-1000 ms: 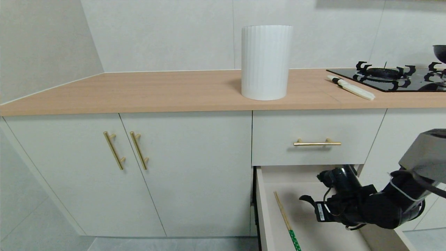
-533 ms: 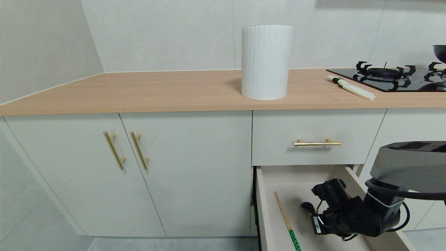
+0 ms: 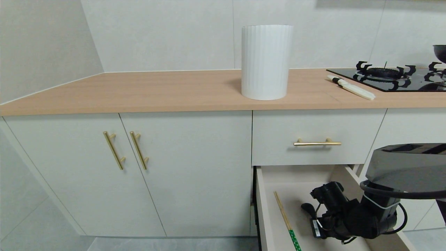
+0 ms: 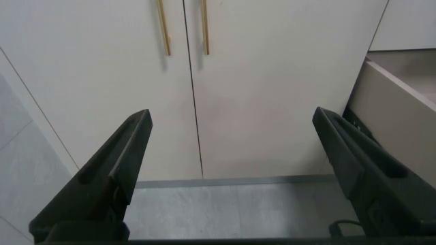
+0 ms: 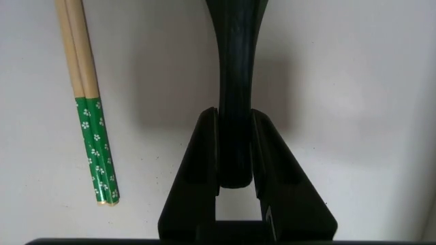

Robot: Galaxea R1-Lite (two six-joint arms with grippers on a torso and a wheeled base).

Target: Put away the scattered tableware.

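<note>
While the right gripper (image 5: 235, 126) is clamped on the handle of a black utensil (image 5: 235, 54), seemingly a spoon, it hangs low inside the open drawer (image 3: 275, 176), with the utensil pointing out ahead of it. Just to one side of the gripper lie the chopsticks (image 5: 85, 109), apart from the utensil. I cannot tell whether the utensil touches the drawer floor. Let go too high and it could bounce or roll onto the chopsticks. A careless lift out could knock the arm against the closed drawer front overhead. Well off to the side, the left gripper (image 4: 231, 119) is spread wide and empty, facing the cupboard doors (image 4: 272, 82). Far above, a pale knife-like piece (image 3: 350, 88) waits on the bench (image 3: 156, 90).
</note>
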